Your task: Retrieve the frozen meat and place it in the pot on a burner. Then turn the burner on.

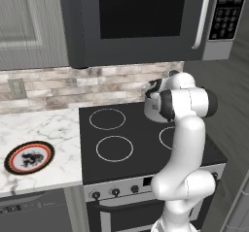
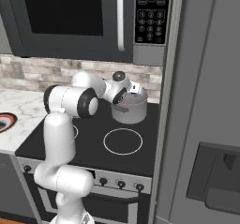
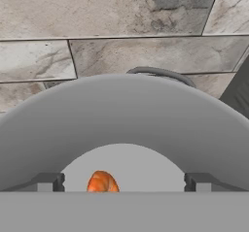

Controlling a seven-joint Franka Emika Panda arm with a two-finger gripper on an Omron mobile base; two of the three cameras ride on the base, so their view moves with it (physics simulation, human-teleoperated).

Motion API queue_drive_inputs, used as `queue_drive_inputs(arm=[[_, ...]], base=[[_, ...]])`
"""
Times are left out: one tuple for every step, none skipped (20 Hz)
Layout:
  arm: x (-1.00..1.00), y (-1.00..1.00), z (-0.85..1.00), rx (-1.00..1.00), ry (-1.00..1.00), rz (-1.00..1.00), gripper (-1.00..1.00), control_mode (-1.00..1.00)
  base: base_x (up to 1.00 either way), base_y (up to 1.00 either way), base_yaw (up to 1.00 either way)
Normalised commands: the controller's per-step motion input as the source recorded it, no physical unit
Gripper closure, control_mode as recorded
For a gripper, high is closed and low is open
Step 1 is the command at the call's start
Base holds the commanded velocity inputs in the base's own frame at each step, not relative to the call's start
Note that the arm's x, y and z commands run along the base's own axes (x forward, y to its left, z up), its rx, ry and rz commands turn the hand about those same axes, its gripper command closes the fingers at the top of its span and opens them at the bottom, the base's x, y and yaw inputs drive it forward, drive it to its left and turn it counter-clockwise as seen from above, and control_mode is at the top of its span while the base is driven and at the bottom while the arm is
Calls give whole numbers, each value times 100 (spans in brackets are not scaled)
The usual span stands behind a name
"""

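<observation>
1. Left base view: a black glass stove (image 1: 141, 139) with white burner rings sits between a white marble worktop (image 1: 44, 129) on the left and a tall grey appliance on the right. The white arm rises from the lower right and reaches to the back right burner, where it hides most of the grey metal pot (image 1: 151, 110). A round plate (image 1: 29, 157) with a black-and-red rim and a dark print lies on the worktop, well apart from the stove. A dark microwave (image 1: 141, 20) hangs above, over a wall of grey-brown stone tiles. Knobs line the stove's front edge.

2. Right base view: the pot (image 2: 129, 109), short, wide and cylindrical, stands on the back right burner. The pincer (image 2: 125, 95) hovers just over the pot's rim; this view does not show how its jaws stand. The front right burner ring lies bare, and a grey refrigerator door (image 2: 206, 101) fills the right side.

3. Hand view: the camera looks down into the pot (image 3: 121, 114). The two dark fingertips (image 3: 48, 181) stand wide apart, holding nothing. Between them, nearer the left tip, the frozen meat (image 3: 102, 182) lies on the pot's grey floor as a small orange lump with darker streaks; its lower part is cut off. A curved handle shows behind the far rim, against the stone tiles.
</observation>
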Motion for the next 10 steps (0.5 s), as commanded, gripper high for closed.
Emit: queue_drive_inputs(arm=[[0,0,0,0,0,0,-100,-100],[-3,0,0,0,-10,0,-100,-100],[-17,0,2,0,-17,0,-100,-100],[-21,0,0,0,-17,0,-100,-100],[-25,0,1,0,-17,0,-100,-100],[-28,0,3,0,-18,0,-100,-100],[-23,0,0,0,-15,0,-100,-100],[-23,0,0,0,-13,0,-100,-100],[-24,0,0,0,-12,0,-100,-100],[-24,0,0,0,-11,0,-100,-100]], base=[[0,0,0],[0,0,0],[0,0,0],[0,0,0],[0,0,0],[0,0,0],[0,0,0],[0,0,0],[0,0,0],[0,0,0]])
